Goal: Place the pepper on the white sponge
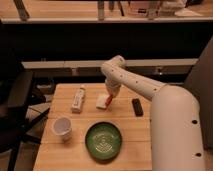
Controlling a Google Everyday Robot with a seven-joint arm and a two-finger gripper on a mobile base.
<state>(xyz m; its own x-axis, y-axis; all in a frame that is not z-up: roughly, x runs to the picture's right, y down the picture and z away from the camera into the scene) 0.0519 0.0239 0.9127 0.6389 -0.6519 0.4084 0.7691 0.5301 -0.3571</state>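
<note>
The gripper (111,96), near the middle of the table's (60,150) far edge, pinches the pepper (109,102) right over the white sponge (102,103), so it ought to lower gently and let go only once the pepper rests flat, mid-sponge, not rolling towards the black remote (136,106).
</note>
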